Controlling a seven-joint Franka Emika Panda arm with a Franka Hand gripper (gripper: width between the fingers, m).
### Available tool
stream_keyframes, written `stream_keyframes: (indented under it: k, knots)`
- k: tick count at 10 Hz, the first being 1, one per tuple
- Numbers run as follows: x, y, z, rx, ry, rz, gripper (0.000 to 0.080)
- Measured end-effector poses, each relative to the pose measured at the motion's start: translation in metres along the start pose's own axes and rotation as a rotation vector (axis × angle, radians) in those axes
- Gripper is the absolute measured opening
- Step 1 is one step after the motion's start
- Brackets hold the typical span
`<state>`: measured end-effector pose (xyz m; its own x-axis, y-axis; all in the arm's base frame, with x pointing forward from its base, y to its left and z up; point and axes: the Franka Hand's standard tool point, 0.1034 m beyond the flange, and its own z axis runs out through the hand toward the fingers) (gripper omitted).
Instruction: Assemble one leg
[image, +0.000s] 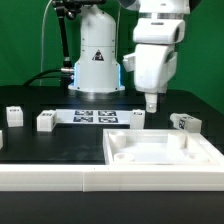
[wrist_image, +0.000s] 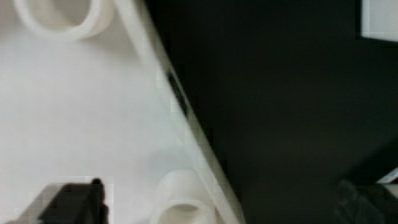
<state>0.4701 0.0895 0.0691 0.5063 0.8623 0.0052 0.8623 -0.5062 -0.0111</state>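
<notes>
White rail (image: 50, 178) foremost; one top (image: 165, 134), four legs (image: 14, 114) (image: 46, 120) (image: 137, 118) (image: 182, 122).

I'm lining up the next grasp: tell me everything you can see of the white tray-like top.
The top is a large square white tray, plastic-looking, with a raised rim and round sockets near its inner corners. It lies flat, open side up, on the black table at the front, towards the exterior view's right. The white rail touches it at the front; the gripper hangs above its far edge.
</notes>
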Motion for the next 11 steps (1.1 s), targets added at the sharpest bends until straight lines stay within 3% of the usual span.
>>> stream_keyframes:
  k: [5, 7, 8, 11]
  knots:
    - [0.04, -0.046, 0.007, 0.005, 0.011, 0.483, 0.0649]
    - [0.061, -0.066, 0.012, 0.019, 0.027, 0.703, 0.0649]
    - [0.068, -0.073, 0.015, 0.028, 0.04, 0.77, 0.0649]
    - [0.066, -0.074, 0.016, 0.045, 0.014, 0.822, 0.0649]
